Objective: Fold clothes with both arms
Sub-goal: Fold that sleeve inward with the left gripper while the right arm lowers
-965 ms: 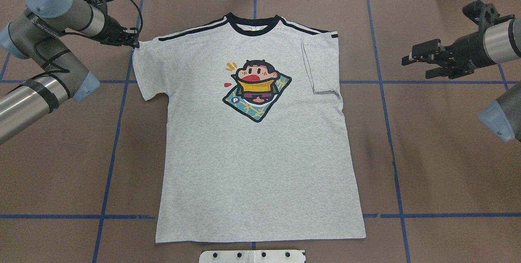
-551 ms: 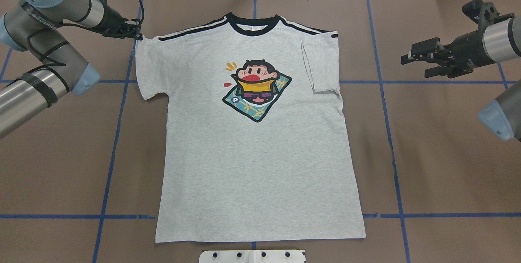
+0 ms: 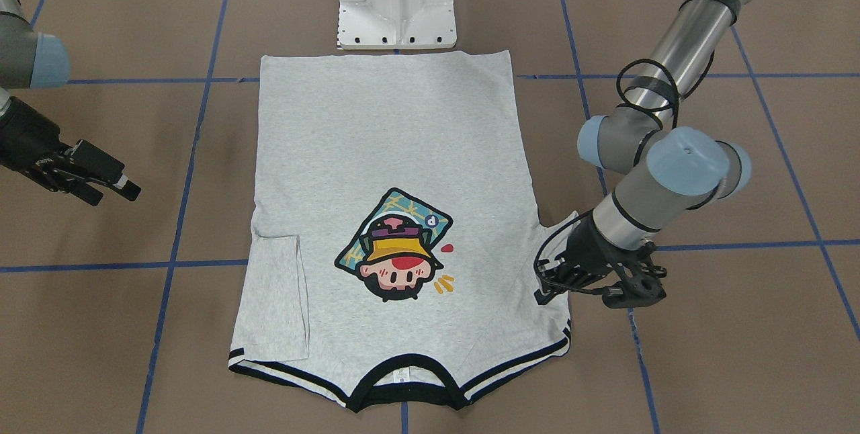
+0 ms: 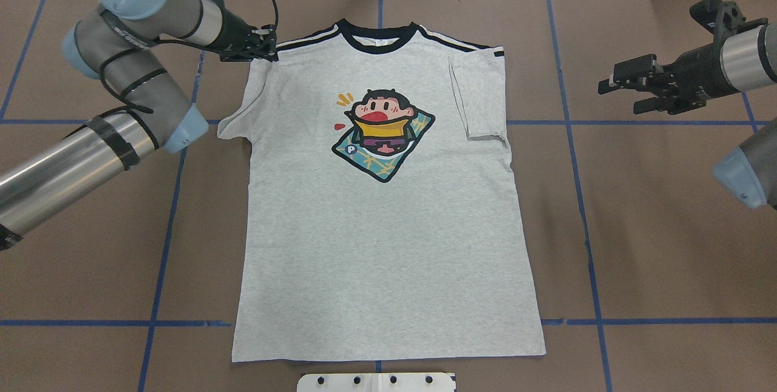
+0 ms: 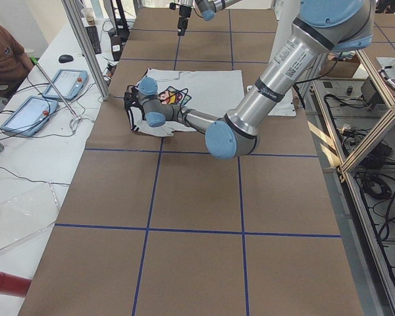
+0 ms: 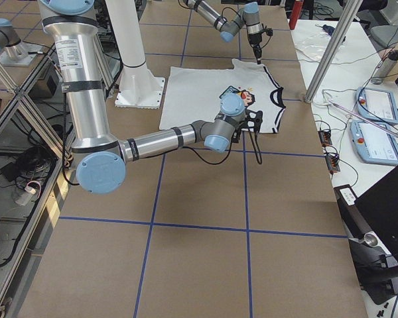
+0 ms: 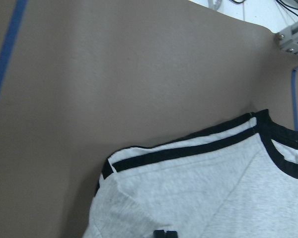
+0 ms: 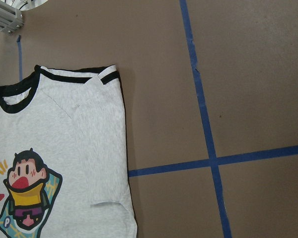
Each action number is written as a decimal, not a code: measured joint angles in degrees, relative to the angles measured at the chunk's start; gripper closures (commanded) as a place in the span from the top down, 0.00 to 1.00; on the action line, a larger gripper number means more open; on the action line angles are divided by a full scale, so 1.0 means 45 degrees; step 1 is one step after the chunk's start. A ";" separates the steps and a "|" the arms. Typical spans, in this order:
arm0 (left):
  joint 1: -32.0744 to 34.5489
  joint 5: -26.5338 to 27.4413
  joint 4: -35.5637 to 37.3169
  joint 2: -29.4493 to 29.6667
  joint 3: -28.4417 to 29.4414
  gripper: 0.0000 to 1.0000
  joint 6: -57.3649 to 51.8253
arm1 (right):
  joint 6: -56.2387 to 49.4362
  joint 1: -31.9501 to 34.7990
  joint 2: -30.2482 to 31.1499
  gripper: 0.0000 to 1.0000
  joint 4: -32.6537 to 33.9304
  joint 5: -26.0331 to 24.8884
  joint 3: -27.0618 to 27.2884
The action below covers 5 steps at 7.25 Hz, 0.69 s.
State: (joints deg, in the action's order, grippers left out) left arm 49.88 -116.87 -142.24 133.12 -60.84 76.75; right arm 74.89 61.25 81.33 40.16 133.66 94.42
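Overhead exterior: one sleeve (image 4: 479, 98) folded; left gripper (image 4: 270, 52) pinching T-shirt (image 4: 376, 246) by other sleeve (image 4: 243, 114); right gripper (image 4: 619, 98) spread; body folds pending.

The overhead camera sits behind the robot, looking forward and down on the table (image 4: 668, 228). The front-facing one looks steeply down from the opposite side, so both take in the whole T-shirt (image 4: 388, 246), turned end for end. The two side cameras look along the table from its ends, farther off, and the wrist cameras look down on its collar end.
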 measured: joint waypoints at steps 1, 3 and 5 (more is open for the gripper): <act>-0.0356 0.0782 0.0209 0.0720 0.0640 0.00 0.0281 | -0.0001 0.0000 -0.0010 1.00 0.0005 -0.0037 -0.0017; -0.0783 0.2114 0.0349 0.1571 0.1805 0.00 0.0429 | -0.0012 -0.0002 -0.0093 1.00 0.0076 -0.0111 -0.0063; -0.0958 0.2583 0.0319 0.1889 0.2309 0.53 0.0439 | 0.0001 -0.0016 -0.0371 1.00 0.0150 -0.0260 -0.0218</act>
State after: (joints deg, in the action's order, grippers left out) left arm 45.57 -105.25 -140.81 141.62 -50.45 78.72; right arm 74.90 61.18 79.66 40.84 132.50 93.44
